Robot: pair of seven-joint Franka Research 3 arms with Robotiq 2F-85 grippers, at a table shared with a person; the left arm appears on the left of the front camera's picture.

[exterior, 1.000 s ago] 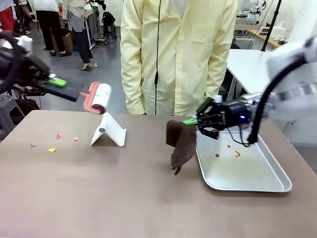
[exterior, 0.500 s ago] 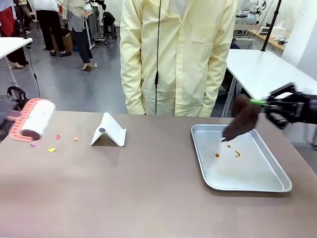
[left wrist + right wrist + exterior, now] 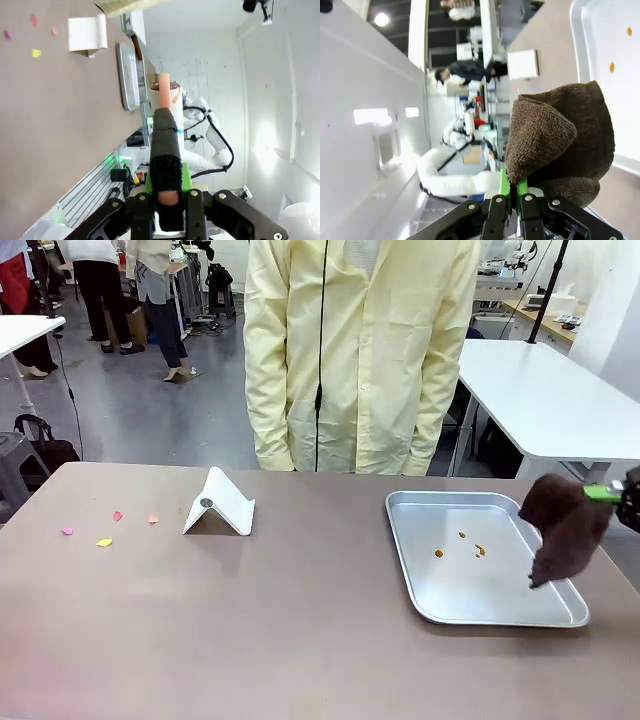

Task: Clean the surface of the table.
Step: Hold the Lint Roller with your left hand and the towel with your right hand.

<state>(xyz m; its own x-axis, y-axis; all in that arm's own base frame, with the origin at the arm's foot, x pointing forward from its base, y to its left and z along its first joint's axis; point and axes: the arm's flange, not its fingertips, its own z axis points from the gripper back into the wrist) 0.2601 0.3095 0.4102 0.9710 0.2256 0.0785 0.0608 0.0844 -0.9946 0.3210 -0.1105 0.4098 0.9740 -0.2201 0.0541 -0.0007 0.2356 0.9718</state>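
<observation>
The wide, matte taupe-brown table (image 3: pixel 300 640) is stretching out below and ahead of both grippers, awaiting cleaning. A rectangular silver metal tray (image 3: pixel 480 585) is lying to the left of the right gripper (image 3: pixel 605 494), probably to catch debris. That gripper is pinching a fuzzy brown cloth (image 3: pixel 560 525), which is dangling over the tray's edge. The left gripper (image 3: pixel 167 195) is clamping a black-handled lint roller (image 3: pixel 164 125), with small coloured paper scraps (image 3: pixel 36 52) lying far beyond its tip.

My left gripper (image 3: pixel 166 187) is black, with thin bright green pads (image 3: pixel 185 176) on the inside and small round pale screws (image 3: pixel 195 193) on the links just below these pads. My right gripper (image 3: pixel 512 187) looks the same, and my right arm (image 3: pixel 204 107) is white with a black cable (image 3: pixel 224 145).
</observation>
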